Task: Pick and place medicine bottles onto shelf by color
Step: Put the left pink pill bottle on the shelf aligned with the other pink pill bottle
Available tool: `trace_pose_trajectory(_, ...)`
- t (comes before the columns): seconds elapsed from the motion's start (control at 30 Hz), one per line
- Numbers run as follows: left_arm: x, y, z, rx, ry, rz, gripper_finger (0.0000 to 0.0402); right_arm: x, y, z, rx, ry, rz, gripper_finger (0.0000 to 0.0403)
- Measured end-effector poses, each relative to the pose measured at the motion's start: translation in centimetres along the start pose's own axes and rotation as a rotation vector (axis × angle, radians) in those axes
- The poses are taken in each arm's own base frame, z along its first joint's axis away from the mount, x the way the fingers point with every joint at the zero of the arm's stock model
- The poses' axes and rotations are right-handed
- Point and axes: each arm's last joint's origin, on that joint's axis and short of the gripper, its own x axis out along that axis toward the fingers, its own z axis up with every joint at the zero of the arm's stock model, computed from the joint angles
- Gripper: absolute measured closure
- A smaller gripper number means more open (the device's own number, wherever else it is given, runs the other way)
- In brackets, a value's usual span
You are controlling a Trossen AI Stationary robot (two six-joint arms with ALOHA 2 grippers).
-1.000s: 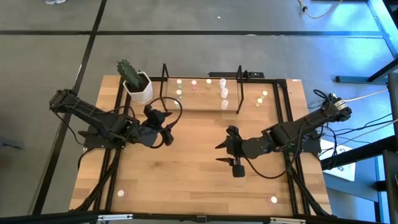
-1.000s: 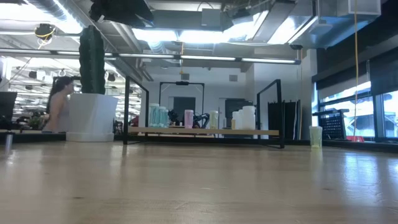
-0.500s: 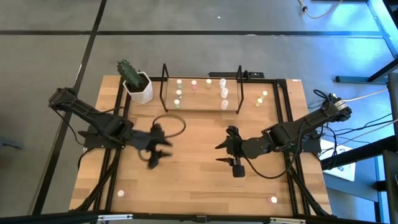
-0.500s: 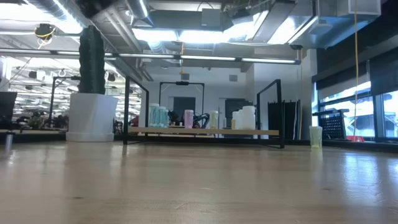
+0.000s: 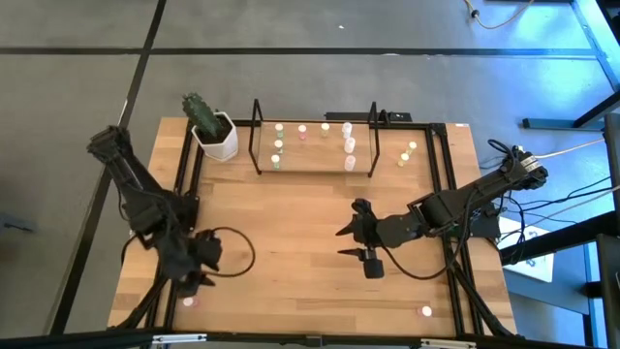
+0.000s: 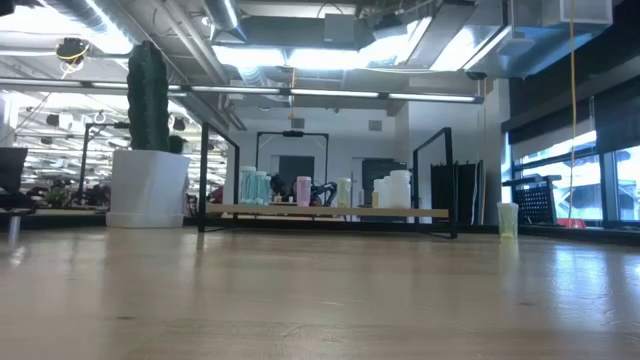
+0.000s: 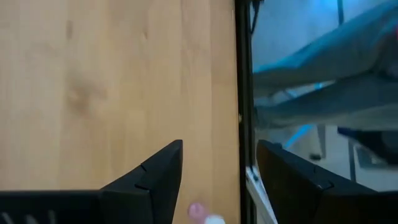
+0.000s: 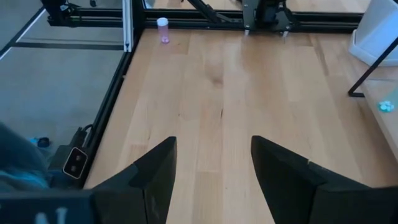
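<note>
My left gripper point(image 5: 199, 279) is open over the table's near left corner. A pink-topped bottle point(image 5: 187, 301) stands on the table just beside it. In the left wrist view the bottle point(image 7: 200, 213) shows between my open fingers point(image 7: 219, 144), untouched. My right gripper point(image 5: 341, 242) is open and empty over the table's middle, also seen in the right wrist view point(image 8: 212, 139). The wire shelf point(image 5: 315, 167) at the far side holds green-, pink-, yellow- and white-topped bottles point(image 5: 278, 145). Two yellowish bottles point(image 5: 407, 152) stand right of the shelf. A pink one point(image 5: 425, 311) stands near the front right.
A white pot with a cactus point(image 5: 215, 136) stands at the far left beside the shelf. Black rails point(image 5: 182, 184) run along the table's sides, and one point(image 7: 242, 93) lies close to my left gripper. The wood between the two arms is bare.
My left gripper has swung from beside the shelf and pot toward the table's near left corner, ending next to the pink-topped bottle there. My right arm has kept still.
</note>
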Motion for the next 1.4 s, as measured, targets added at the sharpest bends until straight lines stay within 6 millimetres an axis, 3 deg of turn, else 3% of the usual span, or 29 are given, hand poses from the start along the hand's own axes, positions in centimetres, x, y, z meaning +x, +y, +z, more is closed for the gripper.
trace_pose_trajectory(0.53,6.3,-2.8,-5.0,0.074,0.295,0.14,0.0204,0.0,0.0,0.0,0.011,0.0,-0.001,0.0194)
trace_pose_trajectory(1.0,6.7,-3.9,-7.2,-0.054,0.337,0.15,0.0204,0.0,0.0,-0.1,0.005,0.011,-0.005,0.0194)
trace_pose_trajectory(1.4,9.0,-3.8,-8.2,-0.05,0.364,0.239,0.0204,0.0,-0.1,-0.2,0.004,0.022,-0.009,0.0194)
